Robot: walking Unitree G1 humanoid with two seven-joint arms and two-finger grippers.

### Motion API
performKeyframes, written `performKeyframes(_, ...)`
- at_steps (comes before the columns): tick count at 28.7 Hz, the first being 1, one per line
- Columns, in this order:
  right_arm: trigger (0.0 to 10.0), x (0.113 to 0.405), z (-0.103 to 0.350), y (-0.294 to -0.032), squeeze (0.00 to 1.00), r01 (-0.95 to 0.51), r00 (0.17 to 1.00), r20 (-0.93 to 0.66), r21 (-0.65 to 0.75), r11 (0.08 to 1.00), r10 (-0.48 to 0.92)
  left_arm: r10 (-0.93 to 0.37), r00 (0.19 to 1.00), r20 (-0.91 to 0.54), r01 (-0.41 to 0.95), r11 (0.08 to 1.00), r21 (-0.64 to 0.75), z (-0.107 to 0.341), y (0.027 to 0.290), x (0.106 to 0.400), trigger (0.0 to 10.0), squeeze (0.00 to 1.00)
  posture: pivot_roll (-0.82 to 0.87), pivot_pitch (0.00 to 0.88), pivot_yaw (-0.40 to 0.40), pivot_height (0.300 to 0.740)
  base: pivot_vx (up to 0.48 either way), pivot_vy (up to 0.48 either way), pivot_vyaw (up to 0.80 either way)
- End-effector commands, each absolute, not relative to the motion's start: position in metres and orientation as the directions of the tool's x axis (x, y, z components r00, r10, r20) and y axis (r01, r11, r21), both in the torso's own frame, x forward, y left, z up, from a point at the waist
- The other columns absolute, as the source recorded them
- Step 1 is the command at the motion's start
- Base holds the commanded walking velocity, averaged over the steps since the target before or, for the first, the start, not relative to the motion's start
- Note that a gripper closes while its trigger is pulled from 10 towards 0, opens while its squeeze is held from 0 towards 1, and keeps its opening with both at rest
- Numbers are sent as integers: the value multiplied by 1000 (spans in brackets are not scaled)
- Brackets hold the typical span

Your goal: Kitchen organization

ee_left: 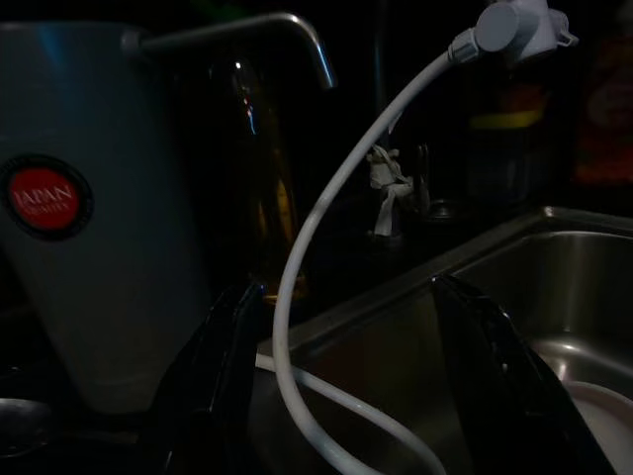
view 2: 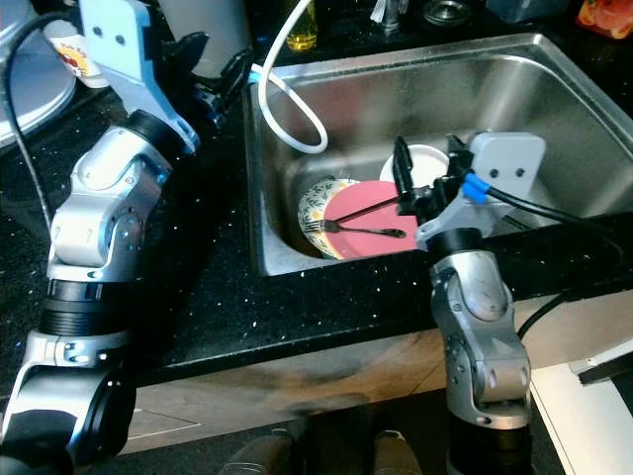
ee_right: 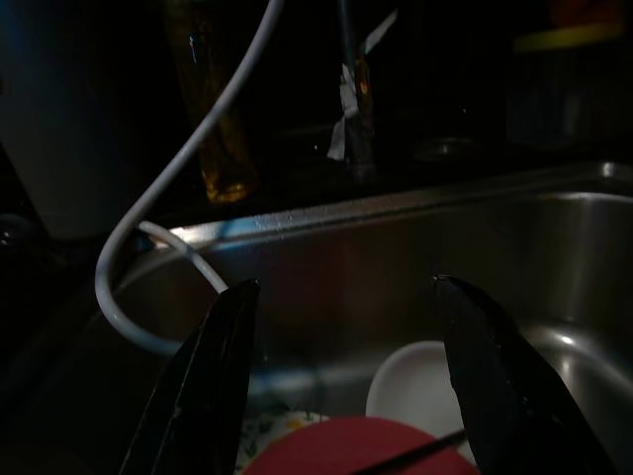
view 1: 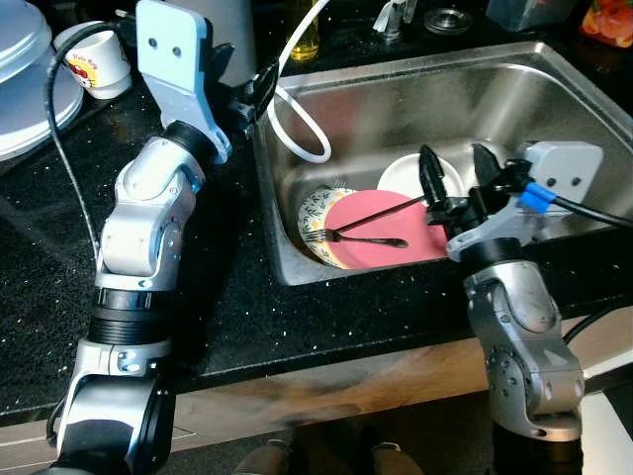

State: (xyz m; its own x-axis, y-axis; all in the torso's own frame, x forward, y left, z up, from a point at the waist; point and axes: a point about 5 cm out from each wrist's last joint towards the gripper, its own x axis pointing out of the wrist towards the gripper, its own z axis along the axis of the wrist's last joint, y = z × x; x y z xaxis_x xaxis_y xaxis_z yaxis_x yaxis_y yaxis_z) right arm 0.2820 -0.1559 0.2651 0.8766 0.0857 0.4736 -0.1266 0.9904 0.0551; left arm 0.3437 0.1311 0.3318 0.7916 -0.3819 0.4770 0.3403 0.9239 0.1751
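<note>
Early stage: pink plate (view 1: 396, 233), fork (view 1: 361, 238) and bowl (view 1: 415, 178) unsorted in sink (view 1: 554, 99); right gripper (view 1: 458, 170) over them and left gripper (view 1: 252, 94) at the rim both empty, jaws apart.

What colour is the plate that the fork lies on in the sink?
Pink; the plate under the fork shows best in the left eye view.
</note>
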Motion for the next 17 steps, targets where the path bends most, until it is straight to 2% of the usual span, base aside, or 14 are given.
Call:
performKeyframes(1,10000,283,261,-158,0,-108,882,466,61,992,68,-373,798,473,304,927,218,325,129,340,10000,0,70,170,82,740,0,0,0)
performKeyframes(15,10000,287,259,-162,0,-86,881,471,53,995,51,-263,844,467,182,960,212,317,137,342,10000,0,68,156,77,740,0,0,0)
performKeyframes(17,10000,287,258,-159,0,-91,876,475,-16,996,88,-231,824,518,87,954,286,319,141,336,10000,0,67,148,64,740,0,0,0)
